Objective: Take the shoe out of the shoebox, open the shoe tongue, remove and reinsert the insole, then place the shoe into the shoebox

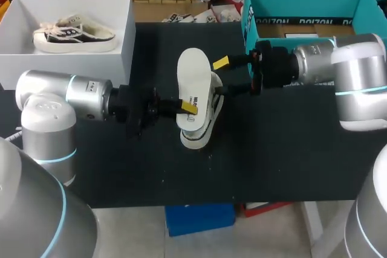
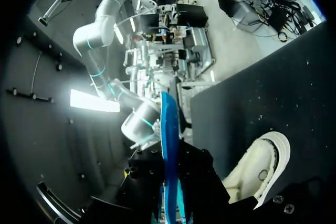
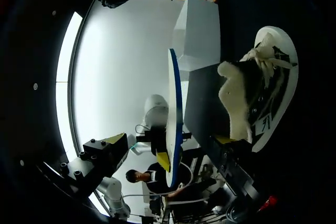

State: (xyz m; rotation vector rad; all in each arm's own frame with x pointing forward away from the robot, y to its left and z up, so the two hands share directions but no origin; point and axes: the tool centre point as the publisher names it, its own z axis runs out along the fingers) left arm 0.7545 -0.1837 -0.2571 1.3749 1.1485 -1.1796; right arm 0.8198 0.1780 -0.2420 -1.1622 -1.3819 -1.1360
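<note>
Insole (image 1: 195, 83) pinched in left hand (image 1: 186, 107), just above shoe (image 1: 202, 132); right hand (image 1: 219, 77) spread beside shoe

Pale lettering running along black band on inner wall of teal cardboard shoebox (image 1: 302, 1). Small dark print sitting on white oval insole (image 1: 193, 74), too small for reading.

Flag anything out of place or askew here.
Nothing alarming. The shoe stands upright on the table, and the insole is out, held in the left gripper over it, which fits the task.
</note>
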